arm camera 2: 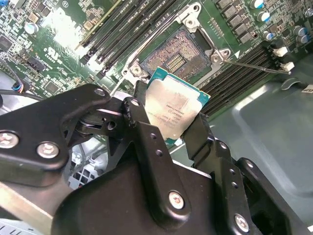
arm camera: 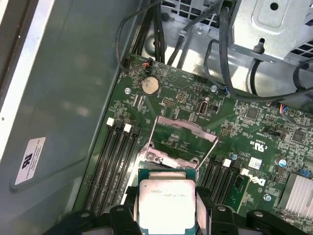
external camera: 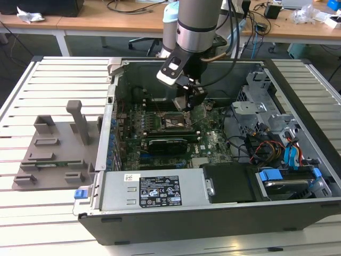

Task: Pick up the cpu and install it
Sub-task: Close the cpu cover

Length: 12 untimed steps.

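1. Hanging over an open computer case, a robot arm holds its hand still above the motherboard. Reading the case as a clock face in the exterior view, the hand sits just off centre toward 11 o'clock.
2. Both wrist views show the hand clamped on the cpu. Its two black fingers press against opposite edges of the chip.
3. The cpu is a flat square chip with a dull silver top and a thin green rim.
4. The cpu is held in the air close above the socket and is not seated. The socket's bare contact field shows beyond the chip in the second wrist view.
5. In the first wrist view, the socket's metal frame stands flipped open just past the cpu.
6. Long black memory slots run along both sides of the socket.
7. In the exterior view, a grey tray lies on the slatted bench at the case's 9 o'clock. Inside the case, the power supply is at 7 o'clock and a metal drive cage at 2 o'clock.
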Each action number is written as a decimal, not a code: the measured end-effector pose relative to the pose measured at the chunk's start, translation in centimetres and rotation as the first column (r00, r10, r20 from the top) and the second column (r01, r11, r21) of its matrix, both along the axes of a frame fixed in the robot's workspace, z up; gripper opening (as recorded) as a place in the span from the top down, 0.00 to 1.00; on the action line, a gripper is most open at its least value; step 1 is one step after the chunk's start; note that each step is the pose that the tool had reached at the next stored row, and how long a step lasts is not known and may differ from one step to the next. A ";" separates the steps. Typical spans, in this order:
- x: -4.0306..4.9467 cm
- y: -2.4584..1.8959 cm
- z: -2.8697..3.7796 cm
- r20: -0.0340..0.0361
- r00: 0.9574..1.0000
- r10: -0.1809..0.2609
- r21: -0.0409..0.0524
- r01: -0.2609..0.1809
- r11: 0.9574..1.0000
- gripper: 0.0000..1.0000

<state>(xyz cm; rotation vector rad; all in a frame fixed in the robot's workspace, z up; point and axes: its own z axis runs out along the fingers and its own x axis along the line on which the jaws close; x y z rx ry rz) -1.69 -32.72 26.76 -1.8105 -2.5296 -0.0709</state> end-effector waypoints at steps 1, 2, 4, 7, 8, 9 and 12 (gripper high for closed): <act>0.00 0.00 0.00 0.000 1.000 -0.004 0.000 0.004 1.000 0.45; 0.00 0.00 0.00 0.000 1.000 -0.008 0.000 0.008 1.000 0.45; 0.00 0.00 0.00 0.000 1.000 -0.019 0.000 0.019 1.000 0.45; 0.00 0.00 0.00 0.000 1.000 -0.028 0.000 0.028 1.000 0.45; 0.00 0.00 0.00 0.000 0.999 -0.032 0.000 0.032 0.999 0.45; 0.00 0.00 0.00 0.000 0.999 -0.035 0.000 0.035 0.999 0.45; 0.00 0.00 0.00 0.000 0.999 -0.052 0.000 0.052 0.999 0.45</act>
